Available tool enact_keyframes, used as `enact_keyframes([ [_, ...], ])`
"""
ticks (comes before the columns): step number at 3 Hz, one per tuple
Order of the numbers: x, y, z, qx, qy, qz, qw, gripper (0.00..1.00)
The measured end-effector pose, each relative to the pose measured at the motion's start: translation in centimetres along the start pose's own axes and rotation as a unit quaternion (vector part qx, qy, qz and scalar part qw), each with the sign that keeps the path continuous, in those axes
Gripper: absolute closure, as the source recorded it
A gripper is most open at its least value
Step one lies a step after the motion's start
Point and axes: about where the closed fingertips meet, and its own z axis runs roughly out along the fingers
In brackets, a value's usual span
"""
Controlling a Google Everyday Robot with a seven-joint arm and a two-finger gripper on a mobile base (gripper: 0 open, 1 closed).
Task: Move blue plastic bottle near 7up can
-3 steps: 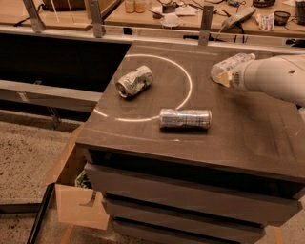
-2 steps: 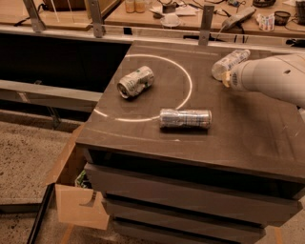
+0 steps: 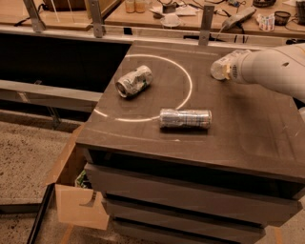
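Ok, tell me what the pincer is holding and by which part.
Cannot tell for sure: the bottle lies at the pincer, at the right rear of the table, but the arm hides any hold.

Single view. Camera high, in front of dark table [image 3: 248,138], tilted down, looking across it toward cluttered workbench [image 3: 143,14] along top edge. Mid-range: tabletop fills centre and right, speckled floor [image 3: 28,157] lower left (cardboard box [image 3: 78,207] beneath). Gripper [image 3: 227,66] at upper right over table's far side, arm [image 3: 271,69] entering from right edge
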Motion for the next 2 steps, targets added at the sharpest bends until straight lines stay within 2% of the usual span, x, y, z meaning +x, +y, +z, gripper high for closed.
enact_keyframes([
  [2, -4.0, -1.8, 1.3, 0.035, 0.010, 0.039, 0.9986, 0.19],
])
